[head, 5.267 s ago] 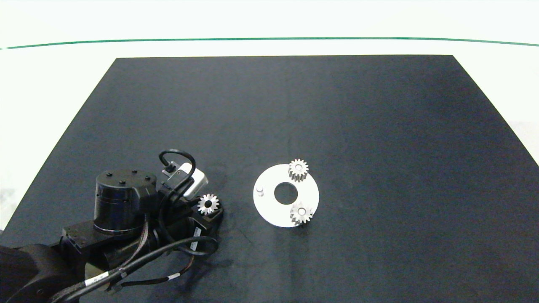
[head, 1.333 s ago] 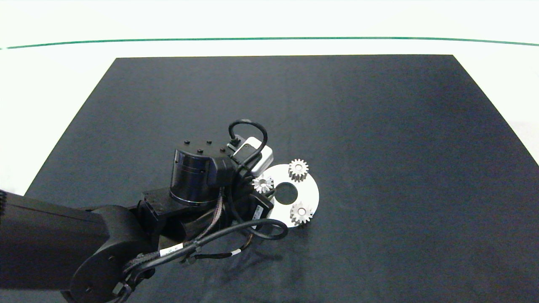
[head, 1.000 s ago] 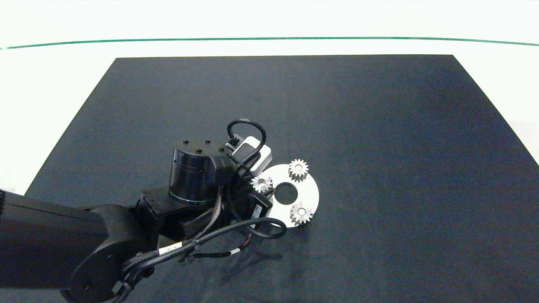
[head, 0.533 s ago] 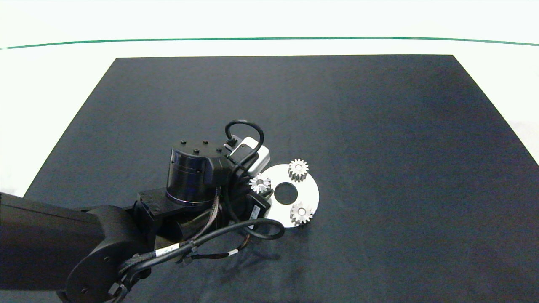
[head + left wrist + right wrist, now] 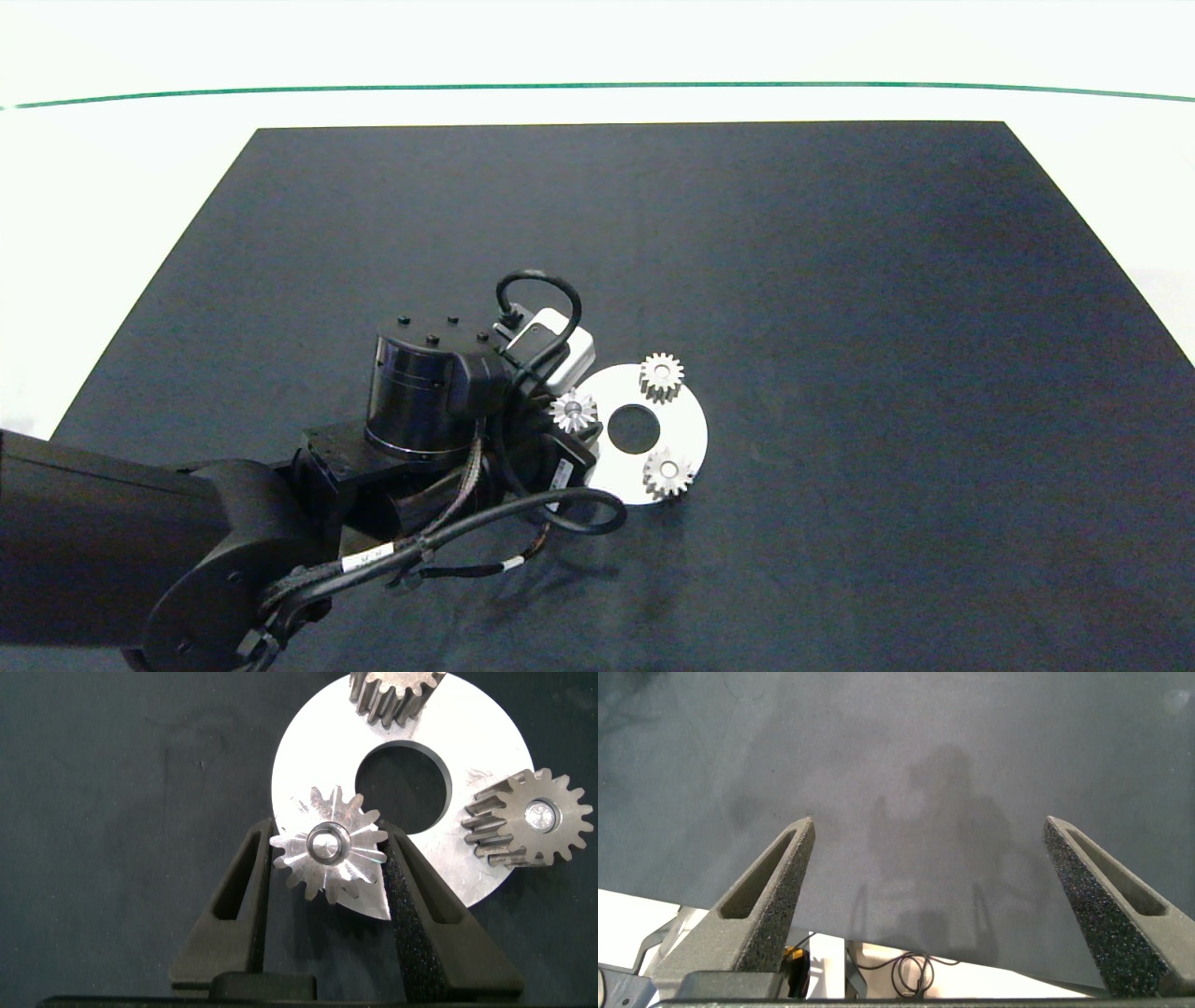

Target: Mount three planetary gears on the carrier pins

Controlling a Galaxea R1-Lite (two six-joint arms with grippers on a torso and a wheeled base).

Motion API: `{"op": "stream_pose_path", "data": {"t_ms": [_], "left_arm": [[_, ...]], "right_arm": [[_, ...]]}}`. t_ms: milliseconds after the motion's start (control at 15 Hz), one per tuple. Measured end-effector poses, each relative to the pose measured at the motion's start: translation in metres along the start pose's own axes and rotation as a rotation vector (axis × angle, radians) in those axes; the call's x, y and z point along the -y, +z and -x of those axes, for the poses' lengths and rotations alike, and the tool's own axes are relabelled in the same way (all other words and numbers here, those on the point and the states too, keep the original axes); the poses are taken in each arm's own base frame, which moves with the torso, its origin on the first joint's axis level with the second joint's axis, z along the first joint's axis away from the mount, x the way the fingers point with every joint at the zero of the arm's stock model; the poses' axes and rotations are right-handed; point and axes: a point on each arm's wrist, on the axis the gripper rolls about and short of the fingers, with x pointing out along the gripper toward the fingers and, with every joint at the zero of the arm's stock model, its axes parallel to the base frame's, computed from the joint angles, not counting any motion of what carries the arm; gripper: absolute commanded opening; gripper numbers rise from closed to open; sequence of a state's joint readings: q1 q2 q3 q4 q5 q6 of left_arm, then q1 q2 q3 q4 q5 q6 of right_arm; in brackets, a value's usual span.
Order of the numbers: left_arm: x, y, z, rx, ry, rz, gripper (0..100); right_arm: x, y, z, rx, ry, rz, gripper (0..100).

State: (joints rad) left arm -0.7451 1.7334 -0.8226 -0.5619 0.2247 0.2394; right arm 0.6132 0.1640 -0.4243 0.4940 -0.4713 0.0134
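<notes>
So the left gripper [image 5: 329, 873] was clamped on the third gear [image 5: 327, 847], one finger [image 5: 245, 882] on each side of the toothed rim, holding it right over the near edge of the white disc [image 5: 486, 728]. Through the bore you could see a bright round spot, which I'd guess was the last carrier pin [image 5: 325, 844] lined up underneath, though I couldn't tell if the gear had started onto it.

Handling-wise, my take: it's a little solid metal gear, stiff, dense for its size, and slick. Grabbing across the teeth was the sensible hold, since the foam pads bite into them and the bore stays free. It won't break, but it could tilt or jam if it went down crooked.

The other two gears, one [image 5: 525, 817] beyond the gripper's right finger and one [image 5: 394, 693] further out past the disc's central hole [image 5: 404, 782], were already seated on their pins.

Compared with about five seconds earlier, the left arm had carried the gear from well off the disc over to the bare pin, and in the last second it only crept a touch.

The right gripper [image 5: 938, 905] sat wide open over bare mat, nothing in it.
</notes>
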Motion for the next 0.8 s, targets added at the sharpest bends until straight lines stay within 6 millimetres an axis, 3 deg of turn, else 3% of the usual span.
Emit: {"op": "stream_pose_path", "data": {"t_ms": [200, 267, 800], "left_arm": [[0.0002, -0.0001, -0.0002, -0.001, 0.0, 0.0, 16], [0.0003, -0.0001, -0.0002, -0.001, 0.0, 0.0, 100], [0.0001, 0.0021, 0.0012, 0.005, 0.0, 0.0, 100]], "right_arm": [[0.0001, 0.0003, 0.0002, 0.001, -0.001, -0.001, 100], [0.0001, 0.0003, 0.0002, 0.001, -0.001, -0.001, 100], [0.0001, 0.0006, 0.0002, 0.001, 0.0, -0.001, 100]]}}
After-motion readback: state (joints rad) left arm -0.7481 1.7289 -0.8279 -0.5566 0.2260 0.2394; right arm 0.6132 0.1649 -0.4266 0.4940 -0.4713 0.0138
